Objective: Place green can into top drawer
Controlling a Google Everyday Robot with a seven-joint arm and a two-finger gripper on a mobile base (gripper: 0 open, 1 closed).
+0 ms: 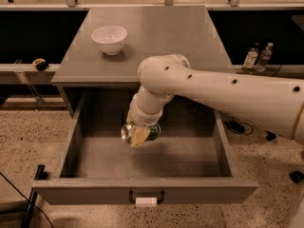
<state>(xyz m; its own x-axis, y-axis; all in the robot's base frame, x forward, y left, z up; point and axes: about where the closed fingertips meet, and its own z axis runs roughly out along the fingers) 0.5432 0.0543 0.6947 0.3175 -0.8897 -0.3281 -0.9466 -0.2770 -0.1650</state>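
The green can lies on its side in my gripper, its silver end facing left. My gripper is opening around the can inside the open top drawer, over the middle of the drawer floor and a little above it. One cream fingertip shows in front of the can. The white arm reaches in from the right. The drawer's grey front panel carries a dark handle and a white tag.
A white bowl stands on the grey table top at the back left. Two bottles stand on the right shelf. A dark pole leans at the drawer's front left corner.
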